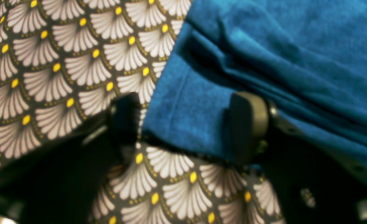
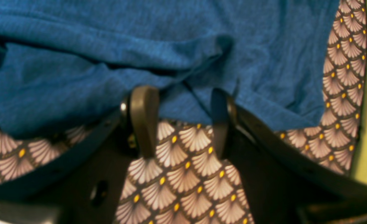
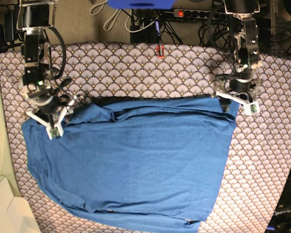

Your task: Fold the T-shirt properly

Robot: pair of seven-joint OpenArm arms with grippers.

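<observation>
The blue T-shirt (image 3: 136, 165) lies spread across the scallop-patterned tablecloth (image 3: 136, 68), with a bunched fold along its far edge. My right gripper (image 3: 65, 107) is at the shirt's far left corner. In the right wrist view this gripper (image 2: 181, 105) stands open, its fingertips (image 2: 143, 102) above the rumpled hem of the T-shirt (image 2: 108, 37). My left gripper (image 3: 230, 99) is at the far right corner. In the left wrist view it (image 1: 186, 124) is open, with a corner of the T-shirt (image 1: 295, 46) lying loose between its fingers (image 1: 248, 124).
A small red object (image 3: 159, 50) sits at the table's far edge, with cables and a power strip (image 3: 194, 13) behind it. A pale box (image 3: 5, 208) stands off the front left corner. The tablecloth's edge (image 2: 357, 93) runs close beside the right gripper.
</observation>
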